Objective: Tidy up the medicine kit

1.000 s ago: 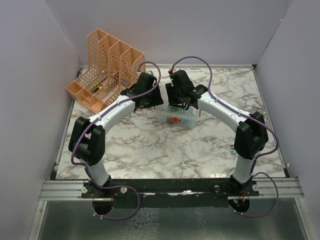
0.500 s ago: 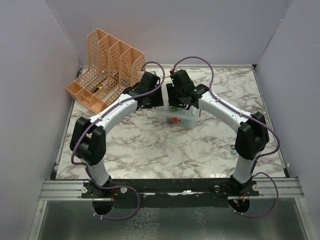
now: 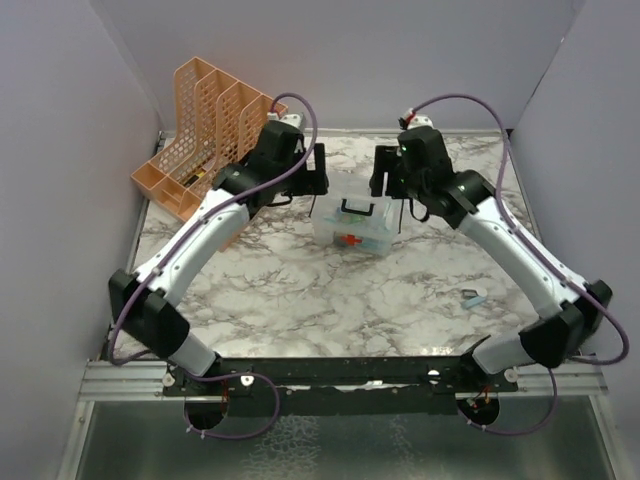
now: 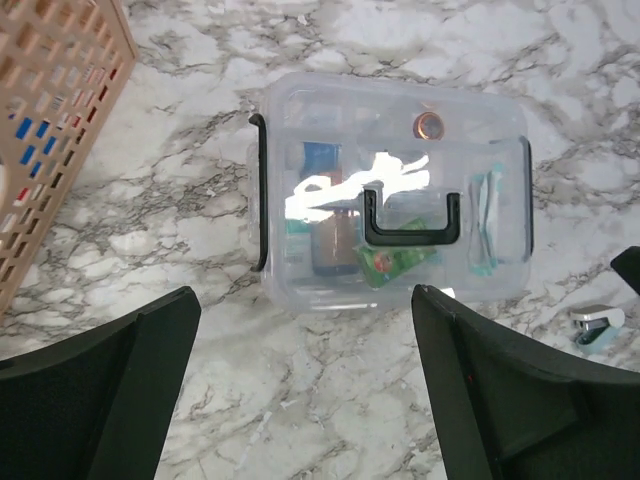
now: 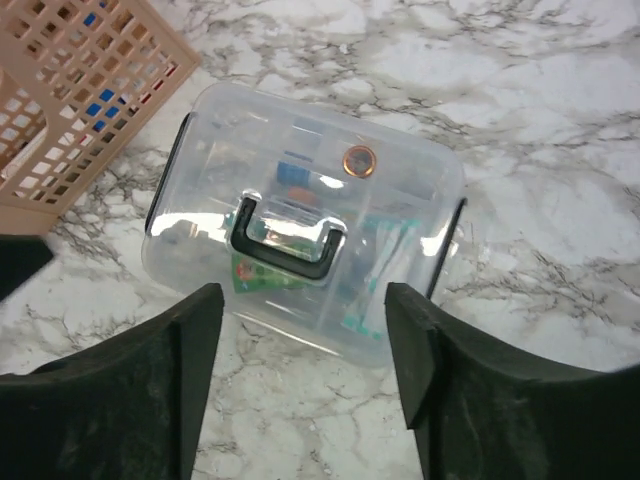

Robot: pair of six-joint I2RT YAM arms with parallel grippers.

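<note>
The medicine kit [image 3: 356, 226] is a small clear box with a shut lid, a black handle [image 4: 412, 226] and a red cross on its front. It rests on the marble table [image 3: 300, 290], with packets and bottles visible through the lid. My left gripper [image 3: 315, 190] hangs open just left of the kit and holds nothing. My right gripper [image 3: 392, 195] hangs open just right of it, also with nothing in it. In the left wrist view the kit [image 4: 390, 200] lies beyond the open left gripper [image 4: 305, 300]. In the right wrist view the kit [image 5: 300, 230] lies beyond the open right gripper [image 5: 302, 300].
A tall orange mesh file rack [image 3: 210, 140] stands at the back left, close to the kit; its edge shows as the rack [image 4: 50, 120] and the rack [image 5: 70, 100]. A small grey and blue object [image 3: 473, 297] lies on the table's right side. White walls surround the table.
Both grippers have opened wider and drawn back from the kit, the left to the left, the right to the right. The right arm's move uncovered the small object on the table.
</note>
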